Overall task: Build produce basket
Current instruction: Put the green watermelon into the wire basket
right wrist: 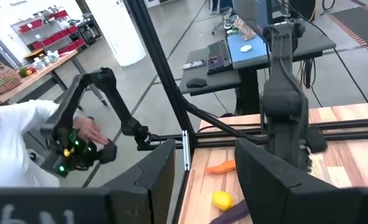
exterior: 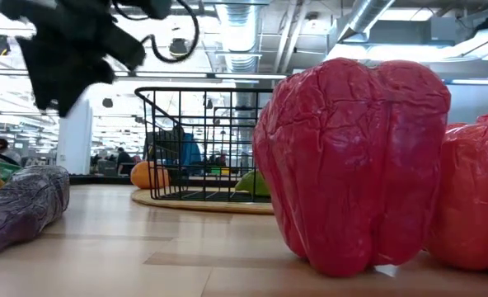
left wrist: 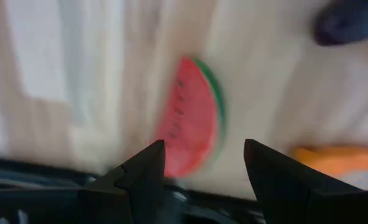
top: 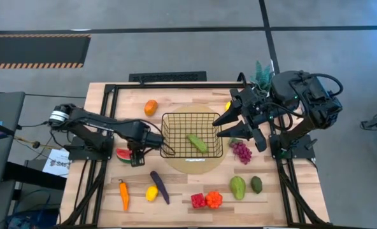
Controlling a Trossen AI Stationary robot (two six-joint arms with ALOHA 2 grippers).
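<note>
from above, the basket (top: 192, 135) is sitting on a round tan mat (top: 176, 166) in the middle of the table (top: 176, 203), with one long green piece (top: 197, 142) lying inside it. the rest of the produce is lying around it: an orange (top: 151, 107) beyond the basket's far left corner, a watermelon slice (top: 123, 154) just left of it, a carrot (top: 123, 194), a lemon (top: 151, 193) and an eggplant (top: 160, 187) along the near left, a red pepper (top: 198, 200) and an orange pepper (top: 214, 199) touching at the near edge, two avocados (top: 237, 187) at the near right, and grapes (top: 242, 152) just right of the basket.

the left gripper (top: 136, 157) is hanging well above the table, over the right side of the watermelon slice. only the left wrist view is showing this clearly: the slice (left wrist: 190, 118) is lying straight ahead of the two dark fingers (left wrist: 148, 171), which are standing apart with nothing between them.

the right gripper (top: 225, 128) is reaching over the basket's right rim, raised above it. in the right wrist view its fingers (right wrist: 156, 171) are parted and carrying nothing, and that view alone is looking past the table to a person in white (right wrist: 7, 146) handling another dark arm.

the low view is adding what the overhead one hides: the red pepper (exterior: 351, 161) is looming up close, and the basket (exterior: 199, 140) is standing upright behind it.
</note>
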